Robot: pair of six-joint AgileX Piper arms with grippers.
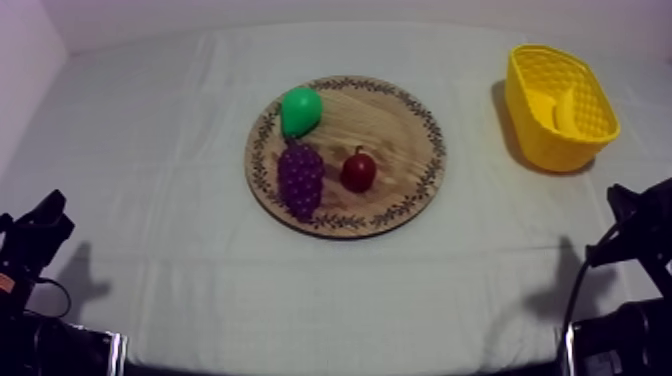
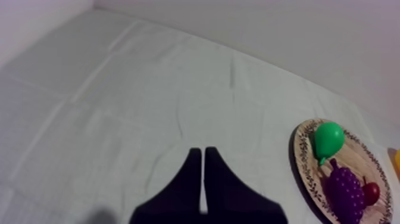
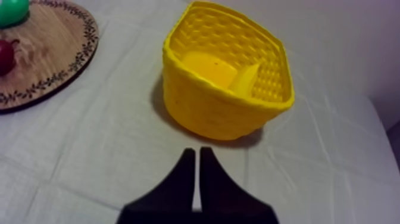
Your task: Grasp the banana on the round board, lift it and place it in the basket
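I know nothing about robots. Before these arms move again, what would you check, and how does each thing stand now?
1. Yellow toy banana lies inside the yellow woven basket: ok.
2. Basket stands upright on the cloth: ok.
3. Round wooden board carries only the green pear, purple bunch of grapes and small red fruit: ok.
4. Left gripper shut on nothing, over bare cloth: ok.
5. Right gripper shut on nothing, short of the basket: ok.
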